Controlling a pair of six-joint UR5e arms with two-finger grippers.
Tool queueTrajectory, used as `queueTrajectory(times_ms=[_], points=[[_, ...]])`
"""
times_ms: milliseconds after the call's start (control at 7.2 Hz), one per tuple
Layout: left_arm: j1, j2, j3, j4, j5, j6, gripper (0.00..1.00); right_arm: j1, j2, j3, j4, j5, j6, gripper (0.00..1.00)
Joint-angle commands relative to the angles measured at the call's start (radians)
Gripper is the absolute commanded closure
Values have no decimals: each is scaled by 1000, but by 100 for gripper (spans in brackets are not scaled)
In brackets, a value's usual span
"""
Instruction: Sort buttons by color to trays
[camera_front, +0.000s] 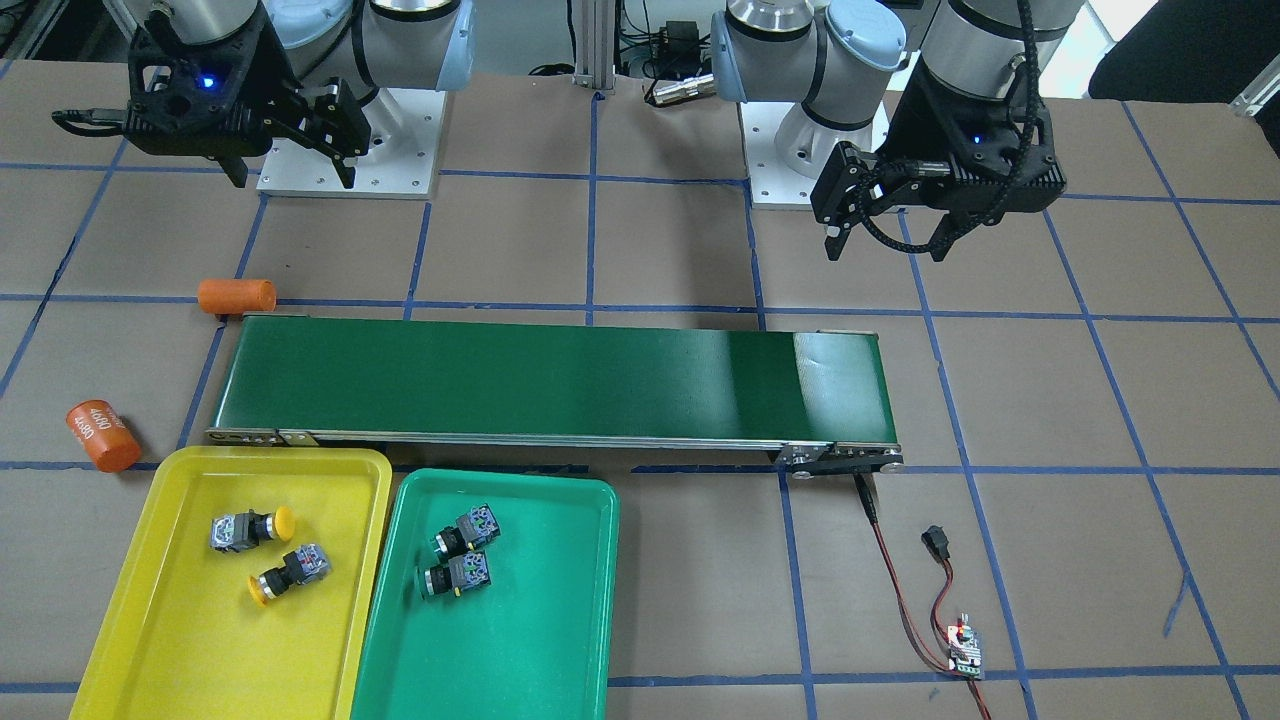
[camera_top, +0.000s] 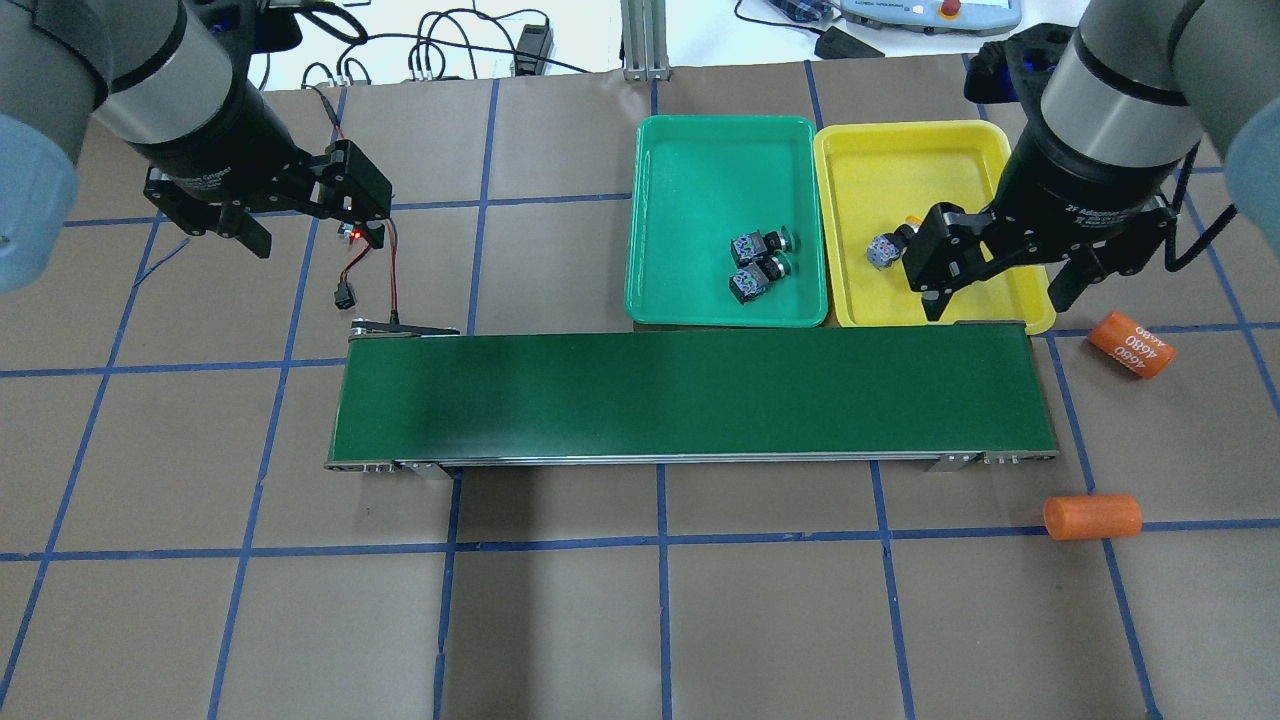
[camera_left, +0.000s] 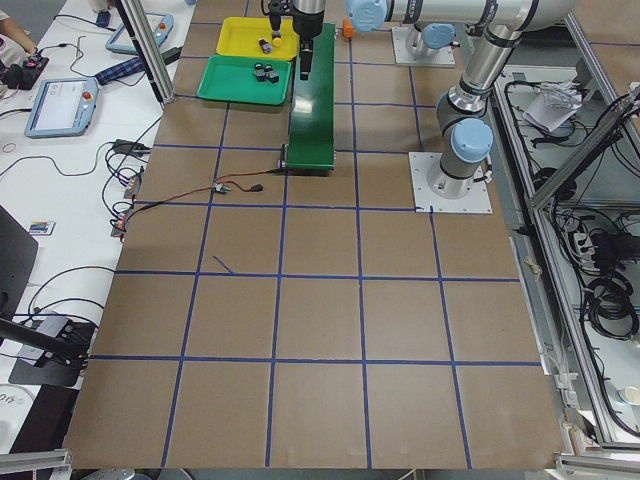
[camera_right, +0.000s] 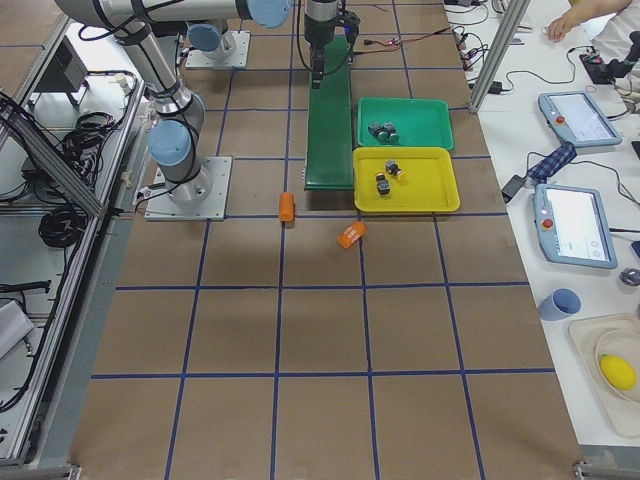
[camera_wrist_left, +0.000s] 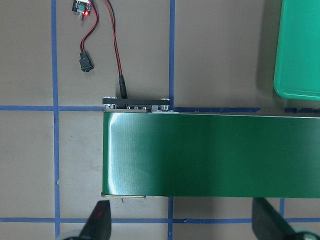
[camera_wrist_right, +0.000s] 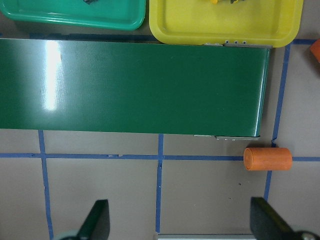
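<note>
Claws I log: left claw, right claw, both spread, empty. Across the belt from them: yellow buttons in yellow tray, green buttons in green tray.

Robotics lab, teach pendants on side bench, cable bundles, tape-gridded table, aluminium framing.
</note>
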Motion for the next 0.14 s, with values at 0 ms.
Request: queueTrajectory(times_ms=[0], points=[[4,-1,1,-1,0,0,0,0,0,-5,-1,3,1,0]])
